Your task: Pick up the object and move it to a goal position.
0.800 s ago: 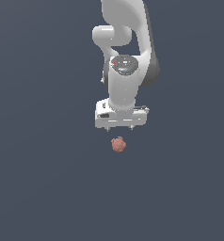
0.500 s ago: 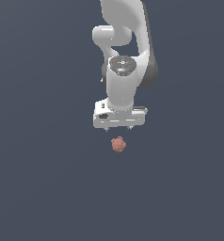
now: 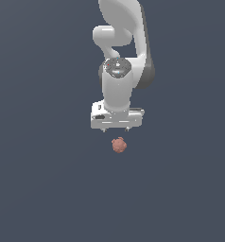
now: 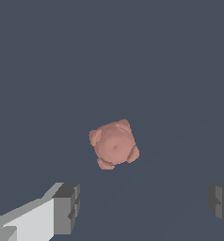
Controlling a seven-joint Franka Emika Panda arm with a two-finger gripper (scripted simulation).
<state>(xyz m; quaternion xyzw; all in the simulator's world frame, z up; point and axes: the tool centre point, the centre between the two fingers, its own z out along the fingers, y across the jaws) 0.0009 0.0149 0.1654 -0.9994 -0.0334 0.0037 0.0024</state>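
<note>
Gripper (image 4: pixel 142 207) is spread wide above the lumpy ball (image 4: pixel 114 144), mid-surface; honestly that bumpy thing could roll or squirt out if pinched off-centre.

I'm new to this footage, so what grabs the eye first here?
A small reddish-brown bumpy ball lies alone on the plain dark grey ground. The white arm hangs straight above it, its pincer not touching the ball. In the wrist view the pincer's fingertips stand wide apart, the ball between and beyond them.

The arm (image 3: pixel 119 61) points straight down, gripper (image 3: pixel 116 128) spread wide, empty.
</note>
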